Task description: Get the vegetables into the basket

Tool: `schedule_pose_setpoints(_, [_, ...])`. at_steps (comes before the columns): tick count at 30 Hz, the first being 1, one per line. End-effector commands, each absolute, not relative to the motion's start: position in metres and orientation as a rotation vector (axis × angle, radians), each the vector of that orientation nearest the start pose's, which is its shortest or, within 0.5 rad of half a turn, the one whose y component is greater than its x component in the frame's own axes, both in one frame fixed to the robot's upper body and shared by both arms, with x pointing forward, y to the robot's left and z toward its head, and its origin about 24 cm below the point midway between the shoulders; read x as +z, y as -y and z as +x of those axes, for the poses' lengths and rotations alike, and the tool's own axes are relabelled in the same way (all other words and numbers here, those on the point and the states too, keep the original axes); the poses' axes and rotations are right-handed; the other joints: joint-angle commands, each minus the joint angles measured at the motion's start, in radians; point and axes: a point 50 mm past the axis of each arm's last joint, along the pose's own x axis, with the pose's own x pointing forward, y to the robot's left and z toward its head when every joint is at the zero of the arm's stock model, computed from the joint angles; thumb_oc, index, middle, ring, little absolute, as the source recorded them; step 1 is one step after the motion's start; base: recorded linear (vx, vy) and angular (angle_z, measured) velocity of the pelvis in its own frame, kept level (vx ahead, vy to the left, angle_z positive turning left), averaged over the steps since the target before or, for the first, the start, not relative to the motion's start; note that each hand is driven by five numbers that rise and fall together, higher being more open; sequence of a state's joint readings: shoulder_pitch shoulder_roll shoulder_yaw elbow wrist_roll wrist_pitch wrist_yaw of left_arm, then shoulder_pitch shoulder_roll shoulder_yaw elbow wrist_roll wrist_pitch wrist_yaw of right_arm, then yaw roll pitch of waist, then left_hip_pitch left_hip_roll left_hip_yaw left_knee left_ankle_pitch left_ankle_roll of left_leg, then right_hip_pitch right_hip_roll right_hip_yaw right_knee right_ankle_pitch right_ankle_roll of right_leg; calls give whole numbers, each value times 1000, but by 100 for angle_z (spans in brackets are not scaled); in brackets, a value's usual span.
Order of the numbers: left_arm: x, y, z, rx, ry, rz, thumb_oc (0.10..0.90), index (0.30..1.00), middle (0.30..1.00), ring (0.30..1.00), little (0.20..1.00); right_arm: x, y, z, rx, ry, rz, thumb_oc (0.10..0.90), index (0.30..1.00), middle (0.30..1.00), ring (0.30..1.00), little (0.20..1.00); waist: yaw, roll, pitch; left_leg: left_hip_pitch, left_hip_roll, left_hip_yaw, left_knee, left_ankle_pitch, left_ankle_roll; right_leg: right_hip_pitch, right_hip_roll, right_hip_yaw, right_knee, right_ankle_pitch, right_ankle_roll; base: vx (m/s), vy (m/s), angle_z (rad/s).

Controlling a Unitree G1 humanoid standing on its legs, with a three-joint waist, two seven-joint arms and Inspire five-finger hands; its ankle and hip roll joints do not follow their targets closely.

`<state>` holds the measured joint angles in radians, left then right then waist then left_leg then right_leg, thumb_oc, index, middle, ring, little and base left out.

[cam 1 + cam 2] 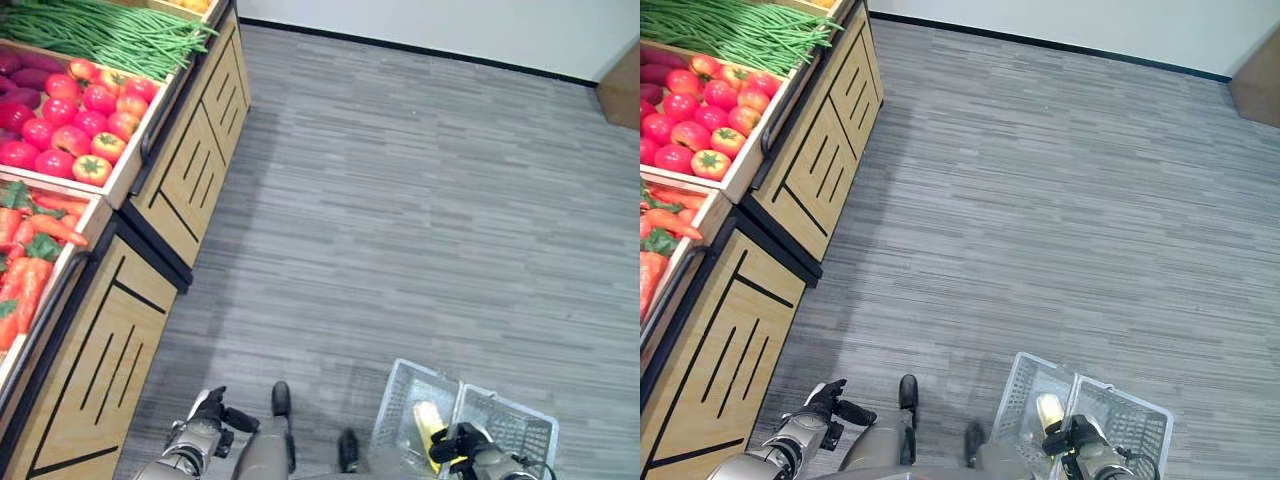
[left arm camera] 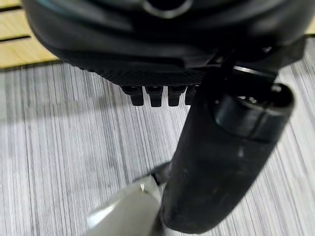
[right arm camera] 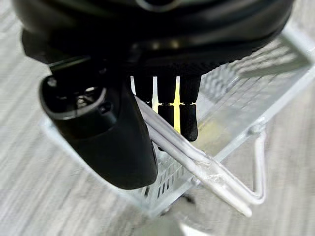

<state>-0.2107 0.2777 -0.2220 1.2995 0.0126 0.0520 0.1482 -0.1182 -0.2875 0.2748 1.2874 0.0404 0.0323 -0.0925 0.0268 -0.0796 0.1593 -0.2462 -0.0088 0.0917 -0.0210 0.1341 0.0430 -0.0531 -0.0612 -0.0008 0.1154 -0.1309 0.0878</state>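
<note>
In the left eye view, a wooden produce stand with black-lined panels (image 1: 190,165) runs along the left side of the grey striped floor (image 1: 420,200). Its far bin holds long green beans (image 1: 110,35), the next bin holds red round tomatoes (image 1: 80,115), and the nearest bin holds orange carrots with green tops (image 1: 35,245). At the near right, a white wire-mesh basket (image 1: 405,400) hangs from the right hand (image 1: 462,443), and a yellow corn cob (image 1: 430,420) lies inside it. The left hand (image 1: 210,410) is at the near left, beside the stand, and it holds nothing.

The right eye view shows the same arrangement, with the basket (image 1: 1025,385) near the bottom edge.

In the left wrist view, the left hand (image 2: 147,64) hangs over the floor; its fingers (image 2: 155,96) are wide open with nothing between them and the thumb.

In the right wrist view, the right hand (image 3: 147,44) has its fingers (image 3: 187,118) hooked round the two metal handles of the basket (image 3: 231,184), clamped on them.
</note>
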Motion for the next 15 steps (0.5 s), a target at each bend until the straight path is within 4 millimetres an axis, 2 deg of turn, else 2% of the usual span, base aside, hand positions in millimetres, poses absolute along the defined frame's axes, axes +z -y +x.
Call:
schedule_pose_setpoints(1, [-139, -277, 131, 173, -1197, 565, 900, 1000, 1000, 1000, 1000, -152, 256, 111, -48, -1222, -498, 400, 300, 300, 300, 300, 32, -56, 16, 1, 56, 13, 64, -76, -63, -31, -78, 38, -22, 134, 107, 97, 162, 1])
schedule_pose_setpoints(4, [-139, -277, 132, 173, -1193, 565, 900, 1000, 1000, 1000, 1000, -152, 256, 110, -53, -1227, -494, 400, 300, 300, 300, 300, 33, -63, 10, 15, 41, 14, 60, -90, -53, -29, -92, 30, -17, 155, 117, 78, 125, 1])
schedule_pose_setpoints(6, [-140, -276, 130, 163, -1198, 556, 900, 1000, 1000, 1000, 1000, -152, 256, 109, -51, -1233, -488, 400, 300, 300, 300, 300, 35, -69, 7, 50, 11, 14, 61, -119, -31, -44, -114, 13, 59, 209, 131, 75, 150, -1])
schedule_pose_setpoints(7, [-140, -276, 130, 163, -1198, 556, 900, 1000, 1000, 1000, 1000, -152, 256, 109, -51, -1233, -488, 400, 300, 300, 300, 300, 37, -69, 9, 52, 10, 15, 61, -120, -30, -43, -115, 15, 61, 208, 132, 44, 100, -11])
schedule_pose_setpoints(9, [-141, -274, 130, 152, -1201, 555, 900, 1000, 1000, 1000, 1000, -152, 256, 108, -61, -1234, -476, 400, 300, 300, 300, 300, 30, -56, 16, 75, -5, 1, 52, -127, -17, -77, -115, 29, 150, 256, 125, 41, 113, -18])
schedule_pose_setpoints(11, [-141, -273, 130, 149, -1202, 552, 900, 1000, 1000, 1000, 1000, -153, 257, 107, -63, -1236, -470, 400, 300, 300, 300, 300, 27, -54, 20, 88, -9, -6, 47, -131, -17, -91, -122, 21, 154, 267, 119, 88, 67, 11])
schedule_pose_setpoints(12, [-141, -273, 131, 147, -1199, 555, 900, 1000, 1000, 1000, 1000, -152, 258, 107, -72, -1234, -467, 400, 300, 300, 300, 300, 20, -49, 26, 108, -11, -14, 39, -140, -23, -130, -139, 0, 112, 288, 108, 115, 28, 20])
schedule_pose_setpoints(15, [-141, -272, 133, 139, -1197, 561, 900, 1000, 1000, 1000, 1000, -152, 258, 108, -77, -1230, -466, 400, 300, 300, 300, 300, 1, -41, 40, 123, -14, -44, 51, -152, -28, -175, -138, 4, 51, 300, 107, 150, -36, 16])
